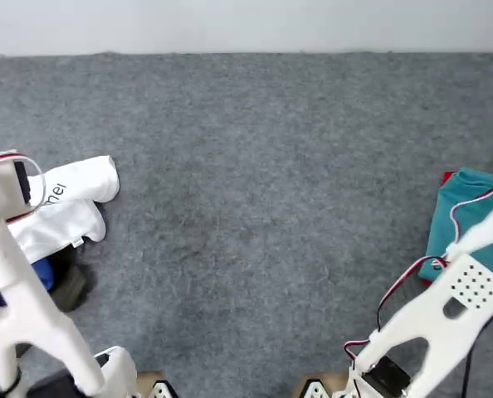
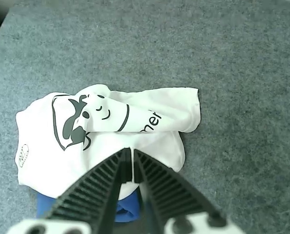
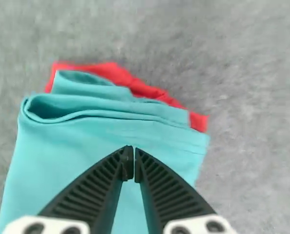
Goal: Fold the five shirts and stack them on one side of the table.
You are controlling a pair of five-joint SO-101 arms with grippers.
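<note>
A: Surface noted: a table [image 1: 255,166] covered in grey, felt-like cloth, with a strip of pale wall [image 1: 246,25] seen along its far edge. What is recorded at the left gripper?

B: Left gripper [image 2: 131,151]: the black ribbed fingers [image 2: 98,187] are brought together on themselves, with only a hairline slit left between the tips. A white shirt [image 2: 111,126] with a black cartoon print is spread just beyond and beneath the tips. It is loosely bunched, one fold thrown across its front. A blue shirt [image 2: 125,213] is glimpsed under the white shirt's near edge, close below the fingers.

A: And the right side?

B: Right gripper [image 3: 132,149]: the fingers [image 3: 96,187] are likewise closed to a thin slit. A teal shirt [image 3: 86,146] is laid folded directly under them, its rolled edge just past the tips. A red shirt [image 3: 140,87] is tucked beneath the teal shirt, and a rim of it is shown farther out from the tips.

A: Contact with the cloth?

B: The left gripper is clear of it. It cannot be told for the right gripper; the tips are seen over fabric, no more.

A: From above?

B: The white shirt is placed at the table's left side beside the left arm [image 1: 14,274], with a dark cloth [image 1: 70,286] lying against it. The teal and red shirts are placed at the right side by the right arm [image 1: 446,315]. The two piles are kept well apart.
</note>
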